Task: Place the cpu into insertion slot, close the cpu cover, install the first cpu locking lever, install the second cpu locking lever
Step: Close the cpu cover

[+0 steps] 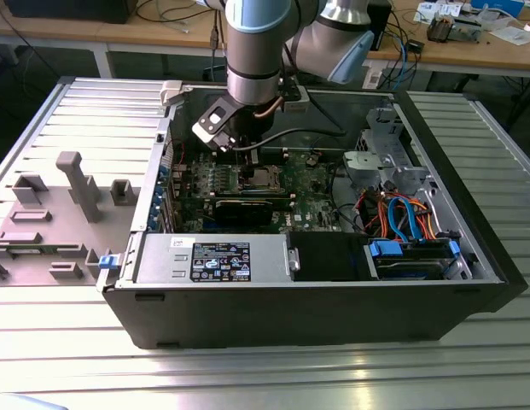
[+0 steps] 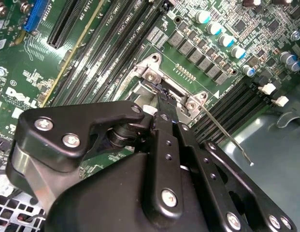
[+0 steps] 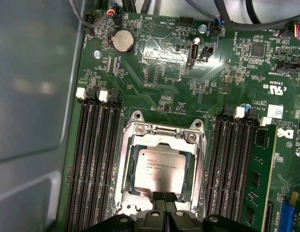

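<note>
in the exterior view the fingers (image 1: pixel 247 162) reach down beside the cpu (image 1: pixel 265 178). in the second wrist view a thin locking lever (image 2: pixel 227 137) juts free just beyond the tips. in the first wrist view the fingers (image 3: pixel 159 202) are pressed together, empty, tips at the edge of the cpu cover (image 3: pixel 162 137), likely pressing it flat over the cpu (image 3: pixel 157 169) seated in the insertion slot (image 3: pixel 125 188).
</note>
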Robot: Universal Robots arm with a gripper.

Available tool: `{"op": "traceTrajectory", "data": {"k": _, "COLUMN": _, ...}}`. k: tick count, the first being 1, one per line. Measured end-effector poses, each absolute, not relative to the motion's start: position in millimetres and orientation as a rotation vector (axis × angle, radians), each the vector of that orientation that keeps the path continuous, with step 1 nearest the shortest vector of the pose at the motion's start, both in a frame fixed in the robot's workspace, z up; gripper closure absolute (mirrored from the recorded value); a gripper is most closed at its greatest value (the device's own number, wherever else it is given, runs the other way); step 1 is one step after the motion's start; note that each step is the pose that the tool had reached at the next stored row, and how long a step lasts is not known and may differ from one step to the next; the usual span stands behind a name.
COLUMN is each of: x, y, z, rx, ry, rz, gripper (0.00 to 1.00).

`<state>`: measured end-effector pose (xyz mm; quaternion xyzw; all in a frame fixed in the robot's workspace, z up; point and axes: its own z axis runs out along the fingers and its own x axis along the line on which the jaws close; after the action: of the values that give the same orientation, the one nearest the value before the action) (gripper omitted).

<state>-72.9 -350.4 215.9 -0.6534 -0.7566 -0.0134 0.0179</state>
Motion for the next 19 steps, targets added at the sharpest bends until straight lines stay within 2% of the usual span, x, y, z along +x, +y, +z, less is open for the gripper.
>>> {"op": "traceTrajectory", "data": {"k": 13, "x": -74.7, "y": -350.4, "z": 206.9, "rx": -2.029, "ry": -2.350, "rz": -0.041, "gripper": 0.89}}
{"op": "traceTrajectory", "data": {"k": 19, "x": -74.7, "y": -350.3, "z": 214.1, "rx": -2.029, "ry": -2.350, "rz": -0.042, "gripper": 0.89}}
